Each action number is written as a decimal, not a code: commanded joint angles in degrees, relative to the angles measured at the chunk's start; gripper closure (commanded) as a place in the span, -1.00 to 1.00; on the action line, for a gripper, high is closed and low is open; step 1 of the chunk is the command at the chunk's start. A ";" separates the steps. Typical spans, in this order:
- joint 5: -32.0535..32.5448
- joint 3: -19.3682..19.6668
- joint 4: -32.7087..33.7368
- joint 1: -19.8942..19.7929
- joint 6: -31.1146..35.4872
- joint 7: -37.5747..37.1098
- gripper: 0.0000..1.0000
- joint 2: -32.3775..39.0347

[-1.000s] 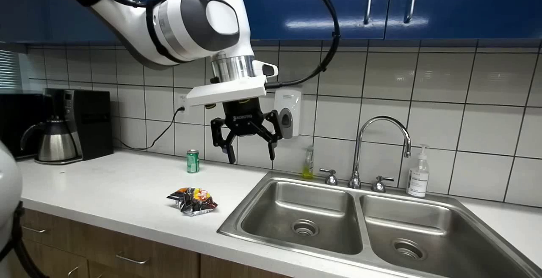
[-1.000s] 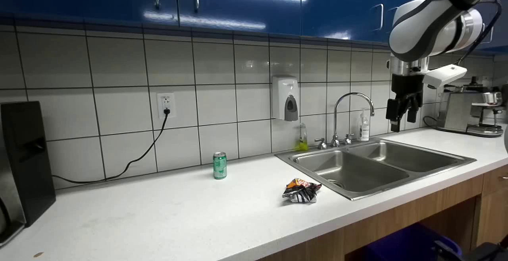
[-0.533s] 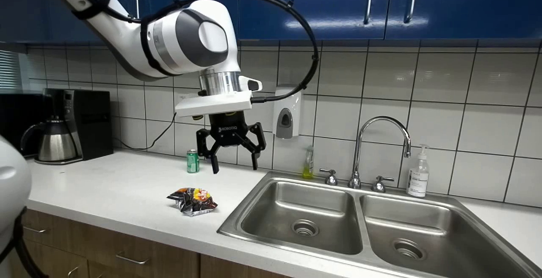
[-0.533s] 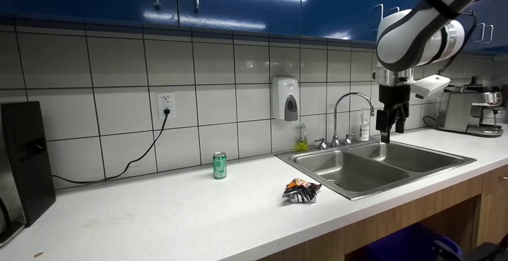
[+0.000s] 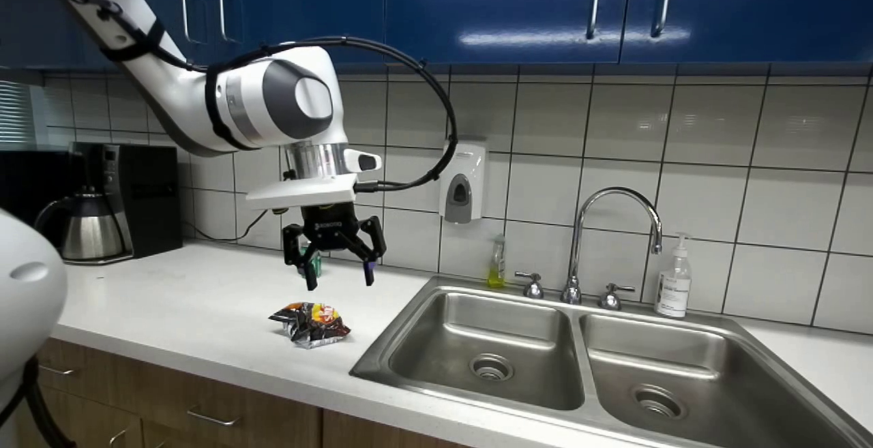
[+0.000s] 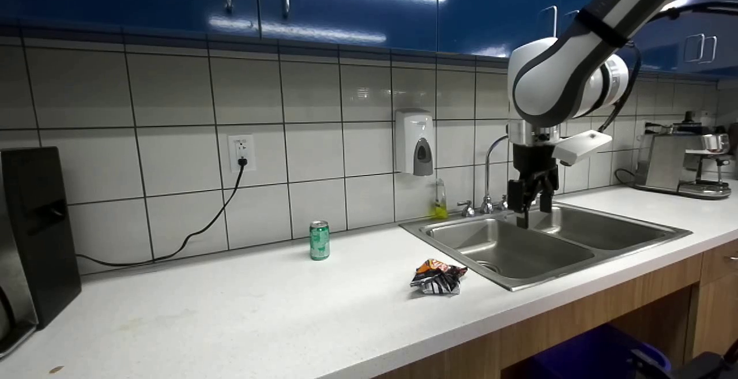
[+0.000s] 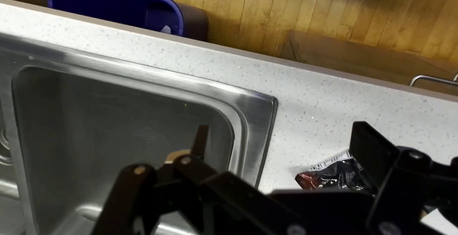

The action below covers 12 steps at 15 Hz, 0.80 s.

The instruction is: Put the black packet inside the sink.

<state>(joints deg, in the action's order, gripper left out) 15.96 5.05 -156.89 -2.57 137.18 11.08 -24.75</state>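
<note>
The black packet [image 5: 312, 325] lies crumpled on the white counter, left of the sink [image 5: 436, 359]. Its red, orange and yellow marks show in both exterior views, also here [image 6: 438, 278]. My gripper [image 5: 340, 284] is open and empty, its fingers pointing down, above the counter and apart from the packet. In an exterior view the gripper [image 6: 534, 217] overlaps the sink [image 6: 530, 252]. In the wrist view the gripper's fingers [image 7: 281, 125] are wide apart. One finger is over the sink's larger basin [image 7: 107, 120]; the other partly hides the packet [image 7: 338, 174].
A green can [image 6: 319, 240] stands near the tiled wall, partly behind the gripper in an exterior view. A chrome faucet [image 5: 580, 230] arches over the sink. A yellow-green soap bottle [image 5: 496, 264] and a pump bottle [image 5: 674, 284] stand behind it. A blue bin [image 7: 114, 8] is below the counter.
My gripper has moved down and to the left in both exterior views, closer to the packet, and stays open. The packet and the can have not moved.
</note>
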 commanded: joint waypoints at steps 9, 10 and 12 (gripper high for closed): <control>2.67 -14.07 7.11 0.87 3.96 -32.05 -1.00 16.32; 2.62 -14.34 8.04 1.36 4.24 -33.62 -1.00 17.58; 2.42 -14.34 9.82 2.30 5.91 -36.37 -1.00 20.19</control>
<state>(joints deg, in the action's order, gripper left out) 17.31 -8.68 -150.60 -1.06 141.51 -20.03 -8.91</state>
